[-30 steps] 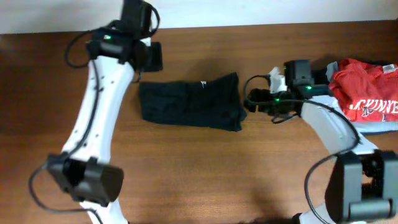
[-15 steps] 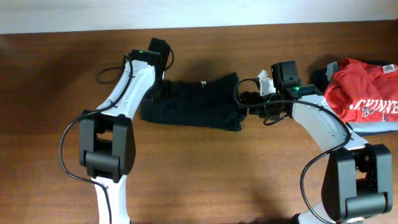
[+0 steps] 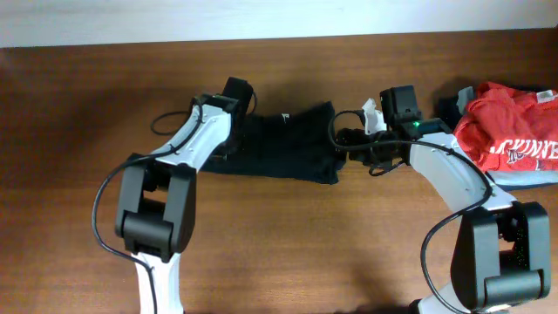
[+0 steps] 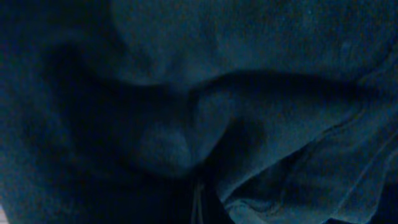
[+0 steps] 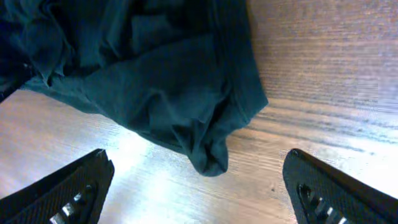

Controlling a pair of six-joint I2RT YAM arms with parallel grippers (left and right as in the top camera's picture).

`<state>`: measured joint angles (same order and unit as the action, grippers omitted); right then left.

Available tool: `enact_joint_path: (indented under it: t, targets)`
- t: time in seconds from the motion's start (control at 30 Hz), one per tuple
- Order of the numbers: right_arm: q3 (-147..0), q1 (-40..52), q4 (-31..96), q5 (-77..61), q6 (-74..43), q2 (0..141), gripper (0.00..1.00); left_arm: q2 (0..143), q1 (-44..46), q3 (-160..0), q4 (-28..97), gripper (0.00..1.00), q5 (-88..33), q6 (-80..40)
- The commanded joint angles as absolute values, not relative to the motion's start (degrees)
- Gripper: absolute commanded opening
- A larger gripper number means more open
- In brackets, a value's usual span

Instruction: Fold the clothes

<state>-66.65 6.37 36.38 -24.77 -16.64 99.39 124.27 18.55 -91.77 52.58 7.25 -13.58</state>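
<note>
We see a brown wooden table (image 3: 279, 253), and the black T-shirt (image 3: 292, 150) lies on it near the middle, a little toward the far edge. The shirt is spread as a wide, crumpled band from left to right, and it is not flat.

The left arm (image 3: 187, 161) reaches across to the left end of the shirt. The right arm (image 3: 449, 174) bends in from the right side and stops just beside the right end of the shirt.

At the right edge of the table a red shirt with white lettering (image 3: 510, 131) lies on top of a pale grey garment (image 3: 534, 180), well apart from the black one.

The left gripper (image 3: 232, 131) is down on the cloth with its jaws closed together. Its wrist camera shows only dark folds very close, so it seems that a pinch of the T-shirt is caught between them. The right gripper (image 5: 199, 198) has its fingers (image 5: 68, 190) spread wide above the bare wood, and a bunched corner of the shirt lies between them, touching neither.

A small white label (image 3: 285, 117) shows on the far edge of the black T-shirt.
</note>
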Motion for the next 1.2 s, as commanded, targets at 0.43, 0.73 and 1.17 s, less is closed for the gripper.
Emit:
enact_joint_path:
  t: [0.43, 0.73, 1.17]
  targets:
    - [-67.46, 6.74, 34.41, -25.21, -22.87, 104.33, 0.9, 126.48, 18.7, -88.53, 51.42, 0.01, 4.93, -15.79]
    - [-67.46, 6.79, 30.17, -24.91, -23.7, 108.68, 0.9, 126.48, 18.7, -88.53, 51.16, 0.01, 4.19, -15.79]
    - [-67.46, 8.01, 24.34, -30.89, -34.22, 116.57, 0.9, 126.48, 18.7, -88.53, 51.18, 0.01, 4.23, -15.79]
